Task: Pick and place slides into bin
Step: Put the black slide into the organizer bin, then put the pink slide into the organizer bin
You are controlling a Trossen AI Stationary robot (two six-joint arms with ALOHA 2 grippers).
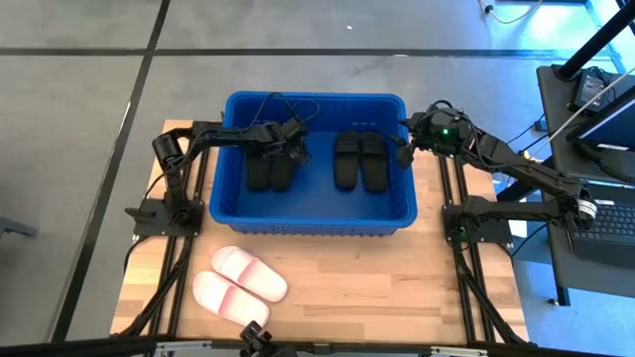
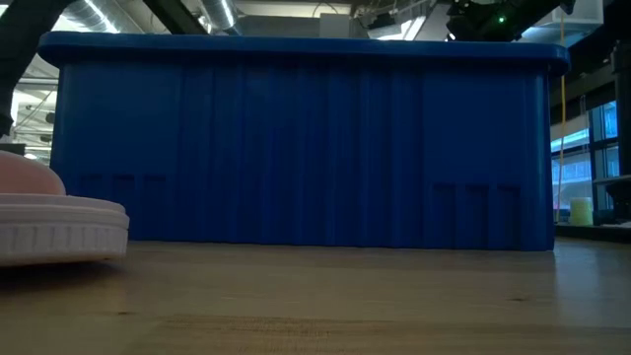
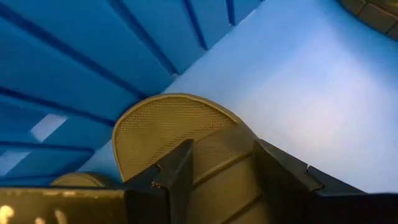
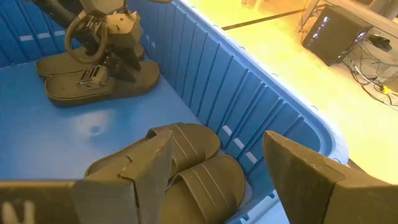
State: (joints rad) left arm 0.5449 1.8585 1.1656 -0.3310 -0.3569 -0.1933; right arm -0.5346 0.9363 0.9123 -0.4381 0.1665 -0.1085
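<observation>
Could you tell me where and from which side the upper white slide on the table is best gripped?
Grip the wide strap of the upper white slide, coming straight down from above. It lies flat, sole down, on the table, so the raised strap gives the fingers edges to close across; the second white slide crowds one side.

I note wooden surface [image 1: 397, 288] carrying blue bin [image 1: 317, 223]; two white slides [image 1: 238, 283] side by side near its front edge.

Even overhead light is seen on the table [image 1: 397, 288]; glare is cast outside the bin [image 4: 292, 118] in the right wrist view.
</observation>
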